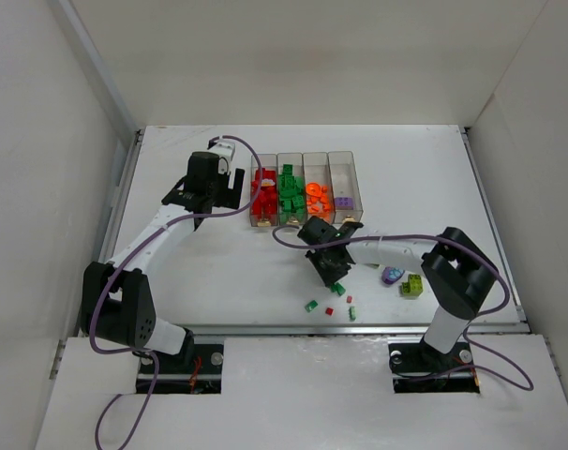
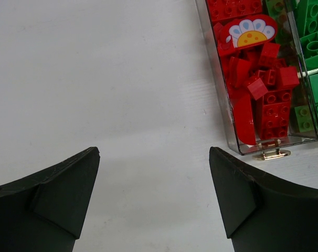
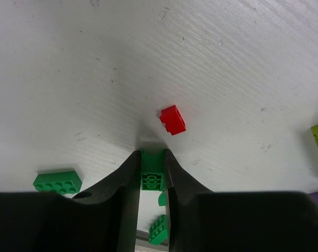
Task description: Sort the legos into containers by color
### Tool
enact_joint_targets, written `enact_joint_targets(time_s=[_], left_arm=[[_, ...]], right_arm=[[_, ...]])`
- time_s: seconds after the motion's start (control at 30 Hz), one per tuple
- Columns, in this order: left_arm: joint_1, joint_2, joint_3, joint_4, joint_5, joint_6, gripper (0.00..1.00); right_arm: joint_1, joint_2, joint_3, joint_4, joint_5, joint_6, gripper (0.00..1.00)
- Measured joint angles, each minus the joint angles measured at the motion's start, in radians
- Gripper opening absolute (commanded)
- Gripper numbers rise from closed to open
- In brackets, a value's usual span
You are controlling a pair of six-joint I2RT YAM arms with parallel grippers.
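**Entry 1.** My left gripper (image 2: pixel 154 157): jaws spread wide with nothing between them. It hangs over bare white table (image 1: pixel 218 272), just left of the containers.

**Entry 2.** Containers (image 1: pixel 343 167): four clear bins joined side by side, at the far middle of the table.
- The first bin (image 2: pixel 214 79) is packed with red legos (image 2: pixel 269 105), among them a flower-printed piece (image 2: pixel 248 32) in white and yellow. A brass catch (image 2: pixel 272 154) sits at its near end.
- The second bin holds green legos (image 1: pixel 290 187).
- The third bin holds orange legos (image 1: pixel 315 194).
- The fourth bin holds a few purple legos (image 1: pixel 343 201), and its far half is bare.

**Entry 3.** My right gripper (image 3: pixel 151 155): jaws drawn close, pinching a small green brick (image 3: pixel 151 177) by its two sides, studs toward the wrist camera. It is low over the table, in front of the containers. I cannot tell whether the brick touches the surface.

**Entry 4.** Loose pieces about that gripper:
- A red brick (image 3: pixel 172 119) lies just beyond my fingertips, apart from them.
- A flat green brick (image 3: pixel 57 181) lies off to one side.
- Two more green bits (image 3: pixel 159 229) show through the gap between my fingers.

**Entry 5.** Farthest right: a purple piece (image 1: pixel 392 276) and a lime-yellow brick (image 1: pixel 412 285) lie just beside each other on the table, near my right forearm.
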Motion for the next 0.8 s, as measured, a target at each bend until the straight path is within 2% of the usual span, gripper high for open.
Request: enact_joint_targets(time_s=[0.03, 0.3, 0.53, 0.6, 0.7, 0.73, 0.8], left_arm=[[0.000, 0.000, 0.000, 0.000, 0.000, 0.000, 0.83], [0.000, 0.000, 0.000, 0.000, 0.000, 0.000, 0.83], [0.000, -0.002, -0.017, 0.008, 0.001, 0.000, 0.84], [0.000, -0.004, -0.021, 0.008, 0.001, 0.000, 0.86], [0.000, -0.017, -0.033, 0.009, 0.000, 0.000, 0.87], [0.000, -0.023, -0.035, 0.009, 0.000, 0.000, 0.87], [0.000, -0.036, -0.041, 0.014, -0.001, 0.000, 0.87]], right_arm=[[0.000, 0.000, 0.001, -0.001, 0.000, 0.000, 0.00], [0.000, -0.016, 0.100, -0.003, -0.029, -0.002, 0.00], [-0.010, -0.103, 0.241, 0.153, 0.055, -0.003, 0.00], [-0.034, -0.058, 0.332, 0.190, 0.087, -0.003, 0.00], [-0.092, 0.093, 0.536, 0.229, 0.128, -0.003, 0.00], [-0.112, 0.156, 0.613, 0.233, 0.140, -0.003, 0.02], [-0.145, 0.271, 0.731, 0.246, 0.160, -0.004, 0.13]])
